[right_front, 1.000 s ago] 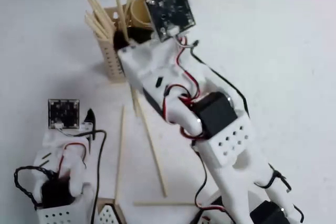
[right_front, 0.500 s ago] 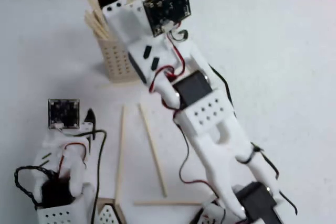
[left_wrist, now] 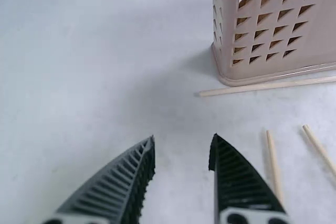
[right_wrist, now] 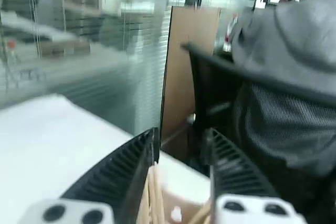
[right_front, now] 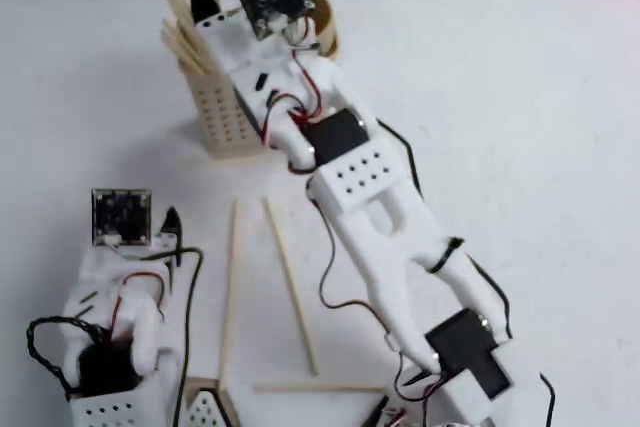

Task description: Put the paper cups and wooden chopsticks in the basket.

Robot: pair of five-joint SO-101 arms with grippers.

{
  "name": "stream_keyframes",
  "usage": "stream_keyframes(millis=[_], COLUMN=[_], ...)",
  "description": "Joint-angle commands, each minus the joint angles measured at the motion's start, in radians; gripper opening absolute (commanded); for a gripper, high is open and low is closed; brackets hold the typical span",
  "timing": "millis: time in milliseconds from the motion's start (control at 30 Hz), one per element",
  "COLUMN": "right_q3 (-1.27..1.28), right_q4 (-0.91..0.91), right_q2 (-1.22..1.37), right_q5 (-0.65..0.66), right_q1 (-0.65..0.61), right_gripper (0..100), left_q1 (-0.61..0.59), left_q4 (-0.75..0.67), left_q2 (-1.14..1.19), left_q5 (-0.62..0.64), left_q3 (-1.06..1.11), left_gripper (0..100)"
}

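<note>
I have two arms up. My right end effector [right_wrist: 181,135] hangs over the basket [right_front: 225,122] at the far side of the table [right_front: 520,97]. Its jaws stand a little apart, released, with nothing between them. My left end effector [left_wrist: 181,145] sits low over the table on the near left, well short of the basket. Its jaws are also spread and grasp nothing.

The one basket stands upright. A bundle of chopsticks [right_front: 180,35] pokes out of its top on the left, fanned and overlapping, so I cannot give a clean number. In the right wrist view their tips show just below the open jaws.

On the table in the high view I count three loose sticks. The lengthwise chopstick [right_front: 228,292] lies near the slanted chopstick [right_front: 290,287], the two apart from each other. The crosswise chopstick [right_front: 320,385] lies near the table's front edge. The left wrist view adds a fourth chopstick [left_wrist: 268,85], lying right along the basket's foot.

Of cups I can make out one. A sliver of a paper cup [right_front: 326,35] peeks from behind the right arm near the basket's top. I cannot tell whether it sits inside.
</note>
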Motion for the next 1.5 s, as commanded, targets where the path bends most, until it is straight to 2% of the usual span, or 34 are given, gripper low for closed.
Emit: stream_keyframes(millis=[0,133,333,467,600,700,833,1000,1200,1333,1467], right_q3=[-0.107,-0.124,-0.025,0.118,0.327,0.506,0.744,0.979,1.088,1.111,1.123], right_q4=[0.165,0.389,0.763,0.862,0.851,0.806,0.722,0.565,0.461,0.46,0.423], right_q2=[-0.094,-0.205,-0.39,-0.549,-0.73,-0.86,-0.978,-1.007,-1.007,-1.007,-1.007], right_q5=[0.0,-0.002,-0.002,-0.002,-0.005,-0.063,-0.094,-0.095,-0.107,-0.181,-0.192], right_q1=[0.005,0.005,0.012,0.013,0.031,0.048,0.124,0.243,0.337,0.364,0.423], right_gripper=[10.8,1.1,2.9,2.9,2.9,2.9,2.9,2.9,3.0,3.4,3.4], left_q1=[-0.008,-0.005,-0.005,0.01,0.044,0.044,0.045,0.045,0.05,0.124,0.208], left_q4=[-0.023,-0.023,-0.02,0.025,0.083,0.109,0.176,0.235,0.241,0.241,0.233], left_q2=[-0.012,-0.012,-0.012,-0.012,-0.01,-0.01,-0.01,0.016,0.321,0.575,0.786], left_q5=[-0.009,-0.009,-0.009,-0.066,-0.107,-0.107,-0.112,-0.14,-0.163,-0.158,-0.127], left_q3=[-0.008,-0.008,-0.044,-0.106,-0.152,-0.187,-0.259,-0.354,-0.479,-0.545,-0.571], left_gripper=[18,18,18,18,19,23,23,23,23,23,23])
